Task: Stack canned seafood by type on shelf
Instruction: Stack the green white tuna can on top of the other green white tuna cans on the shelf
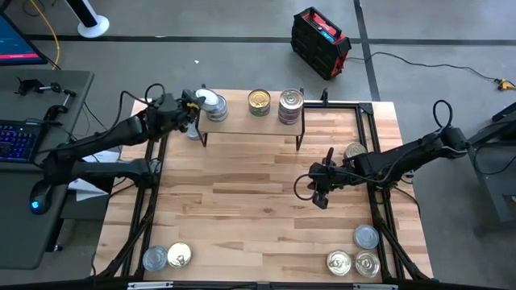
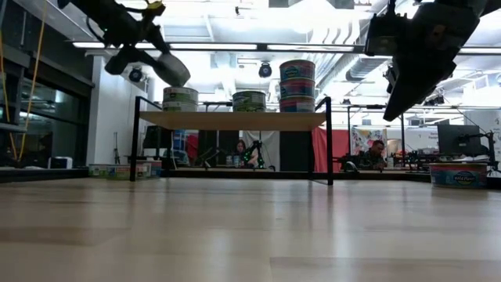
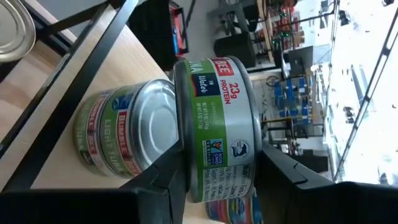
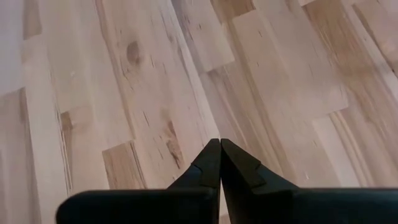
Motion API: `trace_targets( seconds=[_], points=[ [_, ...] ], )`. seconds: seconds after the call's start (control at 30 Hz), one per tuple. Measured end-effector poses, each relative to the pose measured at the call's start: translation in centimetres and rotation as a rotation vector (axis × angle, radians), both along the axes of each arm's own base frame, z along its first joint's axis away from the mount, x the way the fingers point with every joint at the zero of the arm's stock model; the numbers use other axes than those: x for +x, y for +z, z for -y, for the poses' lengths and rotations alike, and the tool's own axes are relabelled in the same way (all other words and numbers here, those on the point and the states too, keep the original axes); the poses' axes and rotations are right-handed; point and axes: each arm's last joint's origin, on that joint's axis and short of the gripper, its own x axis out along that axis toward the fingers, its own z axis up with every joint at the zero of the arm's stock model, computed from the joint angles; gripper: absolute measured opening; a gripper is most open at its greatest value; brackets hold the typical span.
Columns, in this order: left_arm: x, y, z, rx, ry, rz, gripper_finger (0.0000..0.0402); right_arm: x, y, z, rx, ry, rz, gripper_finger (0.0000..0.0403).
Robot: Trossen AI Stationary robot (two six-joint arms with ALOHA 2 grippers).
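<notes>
Left gripper: clamping a green-label tin by its flat ends at the shelf's left end, holding it over the silver tin there, apparently to stack like on like.
Shelf: sitting at the table's far edge, carrying a gold tin mid-board and a stack at its right end.
Right gripper: hovering over bare table right of centre, jaws together, holding nothing, seemingly waiting.
Loose tins: lying at the near-left corner, near-right corner, and one by the right edge.
</notes>
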Motion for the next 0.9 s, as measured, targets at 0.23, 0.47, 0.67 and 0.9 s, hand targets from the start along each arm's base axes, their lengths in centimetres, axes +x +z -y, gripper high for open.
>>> trace_targets(
  seconds=[0.23, 0.47, 0.67, 0.9],
  points=[
    [0.2, -0.1, -0.1, -0.003, -0.003, 0.000, 0.0165, 0.1, 0.1, 0.0, -0.008, -0.017, 0.020, 0.0000],
    [0.2, -0.1, -0.1, 0.007, -0.020, -0.019, 0.0213, 0.2, 0.1, 0.0, -0.007, -0.018, 0.028, 0.0000],
    [0.5, -0.2, -0.1, 0.002, -0.035, -0.019, 0.0216, 0.2, 0.2, 0.1, -0.032, -0.038, 0.038, 0.0000],
    [1.9, -1.4, -1.0, -0.054, -0.078, -0.045, 0.0217, 0.3, 0.2, 0.3, -0.036, -0.067, 0.050, 0.0000]
  ],
)
